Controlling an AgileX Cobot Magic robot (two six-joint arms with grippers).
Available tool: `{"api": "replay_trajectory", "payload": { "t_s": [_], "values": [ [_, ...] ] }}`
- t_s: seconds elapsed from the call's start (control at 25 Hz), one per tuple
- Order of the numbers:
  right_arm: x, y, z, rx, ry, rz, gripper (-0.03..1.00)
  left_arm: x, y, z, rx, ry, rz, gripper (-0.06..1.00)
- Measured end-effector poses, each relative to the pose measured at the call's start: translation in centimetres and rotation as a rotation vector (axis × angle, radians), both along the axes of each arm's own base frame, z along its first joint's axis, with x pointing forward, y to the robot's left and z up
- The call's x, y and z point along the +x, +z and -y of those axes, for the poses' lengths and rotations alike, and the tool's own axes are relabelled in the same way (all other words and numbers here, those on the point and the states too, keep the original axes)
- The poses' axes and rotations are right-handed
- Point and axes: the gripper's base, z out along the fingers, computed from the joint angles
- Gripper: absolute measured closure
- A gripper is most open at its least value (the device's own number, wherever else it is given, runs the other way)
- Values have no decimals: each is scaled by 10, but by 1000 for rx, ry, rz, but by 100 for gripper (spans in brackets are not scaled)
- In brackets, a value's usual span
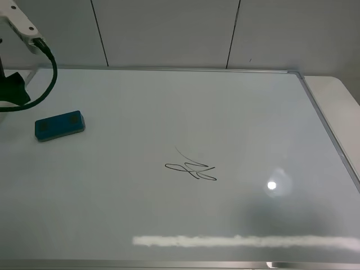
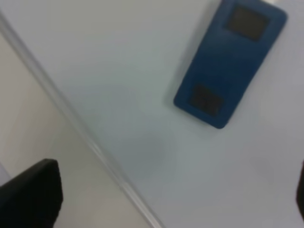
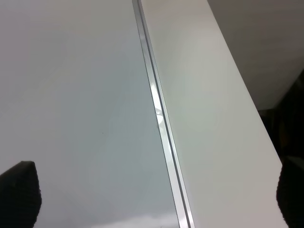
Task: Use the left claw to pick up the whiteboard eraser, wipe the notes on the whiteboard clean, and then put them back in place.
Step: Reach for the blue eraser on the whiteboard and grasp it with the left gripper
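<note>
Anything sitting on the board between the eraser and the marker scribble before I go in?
Nothing. In the exterior high view, only bare whiteboard lies between the whiteboard eraser and the notes.

Pale panelled wall behind a white table.

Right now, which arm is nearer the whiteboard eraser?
Left. Its jaws hang over the whiteboard's left edge, the whiteboard eraser just beyond them. The right arm's jaws hang over the board's right frame, across the whole board.
</note>
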Motion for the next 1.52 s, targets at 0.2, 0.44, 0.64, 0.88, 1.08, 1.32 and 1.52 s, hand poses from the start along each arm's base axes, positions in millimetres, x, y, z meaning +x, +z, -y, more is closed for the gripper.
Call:
{"api": "replay_trajectory", "payload": {
  "t_s": [0.2, 0.44, 0.64, 0.88, 1.08, 1.32, 1.52],
  "values": [
    [0, 0, 0, 0, 0, 0, -2, 10, -18, -4, -29, -55, -56, -5],
    [0, 0, 0, 0, 0, 0, -2, 31, -38, -18, -69, -48, -119, -5],
    [0, 0, 0, 0, 0, 0, -2, 50, -45, -19, -45, -115, -129, -5],
    [0, 0, 0, 0, 0, 0, -2, 68, -71, -19, -42, -144, -187, -5],
    [0, 0, 0, 0, 0, 0, -2, 73, -89, -19, -33, -196, -230, -5],
    [0, 0, 0, 0, 0, 0, -2, 79, -106, -19, -13, -261, -248, -5],
    [0, 0, 0, 0, 0, 0, -2, 82, -116, -15, -3, -293, -259, -5]
  ]
}}
